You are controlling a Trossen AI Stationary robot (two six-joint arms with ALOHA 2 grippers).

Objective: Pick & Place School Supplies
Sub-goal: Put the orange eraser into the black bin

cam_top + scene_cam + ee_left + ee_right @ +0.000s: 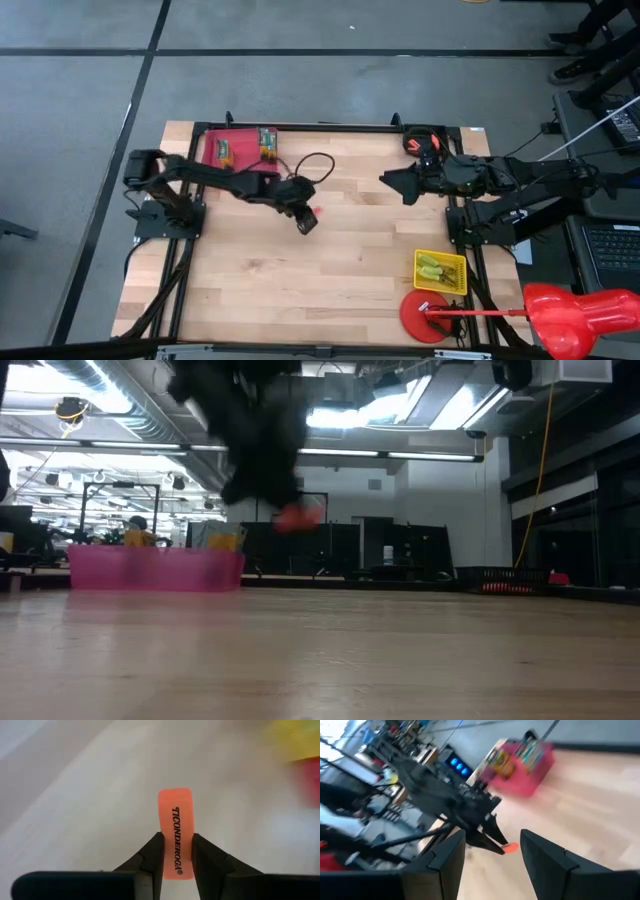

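Observation:
My left gripper point(176, 839) is over the middle of the table point(330, 270) and is shut on an orange eraser point(176, 820) printed TICONDEROGA. The eraser point(298, 515) hangs well above the wood in the low view. A pink tray point(238, 150) at the far left holds two small green-and-yellow boxes. Two pliers with yellow-green handles point(432, 267) lie in the yellow mesh basket point(441, 272). My right gripper point(490, 857) is open at the table's right side, pointing toward the left arm and touching nothing. My left gripper pinches the orange eraser between its two fingers point(152, 854), one on each long narrow side point(163, 832). The printed face is turned toward the wrist camera, and the rounded free end point(175, 795) sticks out past the fingertips. The eraser is lifted clear of the table, held from above at a slant.
A red disc point(424, 315) with a thin red rod and a red bulky object point(580, 310) lie at the near right corner. A black cable point(315, 165) loops over the left arm. Bare wood point(300, 290) spreads across the near middle.

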